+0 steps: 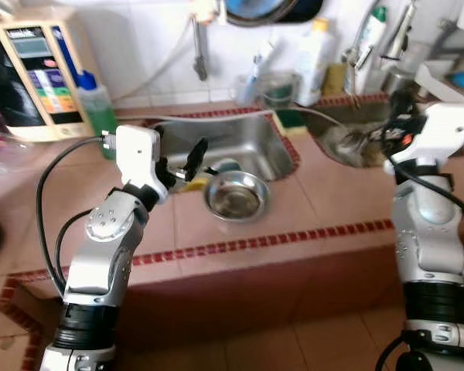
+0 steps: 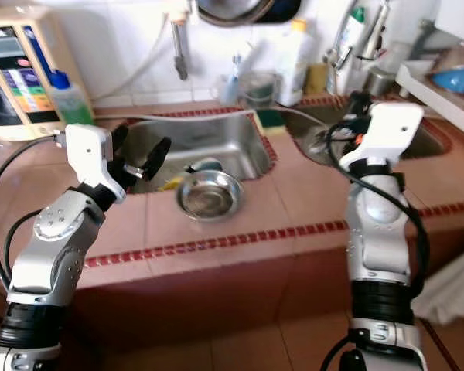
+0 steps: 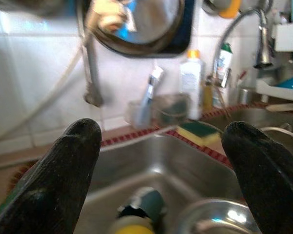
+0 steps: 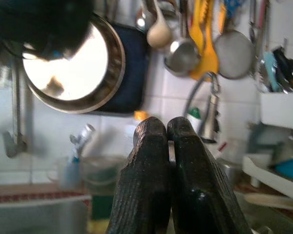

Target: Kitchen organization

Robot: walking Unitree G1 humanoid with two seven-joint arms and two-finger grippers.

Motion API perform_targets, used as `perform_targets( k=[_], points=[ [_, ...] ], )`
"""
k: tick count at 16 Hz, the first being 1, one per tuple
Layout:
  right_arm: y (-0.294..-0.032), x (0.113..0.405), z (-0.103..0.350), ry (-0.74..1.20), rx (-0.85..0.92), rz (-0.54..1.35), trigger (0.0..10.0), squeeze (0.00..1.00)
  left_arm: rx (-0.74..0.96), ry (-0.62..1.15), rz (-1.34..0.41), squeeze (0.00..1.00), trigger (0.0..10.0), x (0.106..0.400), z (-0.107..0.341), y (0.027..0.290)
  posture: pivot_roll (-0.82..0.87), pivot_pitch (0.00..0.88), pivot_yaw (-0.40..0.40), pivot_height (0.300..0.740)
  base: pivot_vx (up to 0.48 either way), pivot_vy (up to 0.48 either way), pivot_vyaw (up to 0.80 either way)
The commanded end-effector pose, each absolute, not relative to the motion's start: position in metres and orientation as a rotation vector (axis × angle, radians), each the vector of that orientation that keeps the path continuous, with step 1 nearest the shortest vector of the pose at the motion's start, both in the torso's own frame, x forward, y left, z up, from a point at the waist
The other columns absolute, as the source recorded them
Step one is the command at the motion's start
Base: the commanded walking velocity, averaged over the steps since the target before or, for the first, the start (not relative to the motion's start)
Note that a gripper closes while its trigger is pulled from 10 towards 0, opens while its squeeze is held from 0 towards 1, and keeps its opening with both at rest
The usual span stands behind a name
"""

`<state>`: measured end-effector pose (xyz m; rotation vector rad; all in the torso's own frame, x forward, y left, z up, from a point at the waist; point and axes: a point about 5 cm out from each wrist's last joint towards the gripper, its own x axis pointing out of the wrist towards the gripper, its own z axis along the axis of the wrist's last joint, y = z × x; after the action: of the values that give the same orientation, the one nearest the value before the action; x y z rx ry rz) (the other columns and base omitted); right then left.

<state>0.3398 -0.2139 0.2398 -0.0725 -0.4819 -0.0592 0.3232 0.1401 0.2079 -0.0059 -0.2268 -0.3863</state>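
A round steel bowl (image 1: 233,195) rests at the front edge of the left steel sink (image 1: 247,137). Behind it, in the basin, lie a teal and a yellow object (image 3: 136,214). My left gripper (image 1: 182,165) hovers open over the sink's front left corner, just left of the bowl, and its fingers (image 3: 63,175) hold nothing. My right gripper (image 4: 167,126) is shut and empty. It is raised above the second sink (image 1: 348,139) on the right.
A green-and-yellow sponge (image 1: 291,121) lies on the divider between the sinks. A green soap bottle (image 1: 99,108) and a beige appliance (image 1: 39,77) stand at the back left. Bottles, cups and a faucet (image 3: 259,34) line the tiled wall, and pans hang above.
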Motion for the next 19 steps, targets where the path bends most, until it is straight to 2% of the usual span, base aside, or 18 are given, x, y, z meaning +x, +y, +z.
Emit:
perform_targets(
  k=[1, 14, 19],
  points=[
    [-0.2045, 0.3414, 0.2463, -0.509, -0.060, -0.036, 10.0, 0.00, 0.006, -0.230, -0.369, 0.00, 10.0, 0.3234, 0.2104, 0.1481, -0.13, 0.010, 0.022, 0.740, 0.349, 0.000, 0.00],
    [-0.2073, 0.3418, 0.2455, -0.503, -0.059, -0.045, 10.0, 0.00, 0.015, -0.229, -0.373, 0.00, 10.0, 0.3222, 0.2104, 0.1471, -0.13, 0.025, 0.025, 0.740, 0.340, 0.000, 0.00],
    [-0.2096, 0.3424, 0.2428, -0.484, -0.052, -0.046, 10.0, 0.00, 0.026, -0.222, -0.403, 0.00, 10.0, 0.3185, 0.2105, 0.1397, -0.13, 0.035, 0.029, 0.740, 0.000, 0.000, 0.00]
  ],
)
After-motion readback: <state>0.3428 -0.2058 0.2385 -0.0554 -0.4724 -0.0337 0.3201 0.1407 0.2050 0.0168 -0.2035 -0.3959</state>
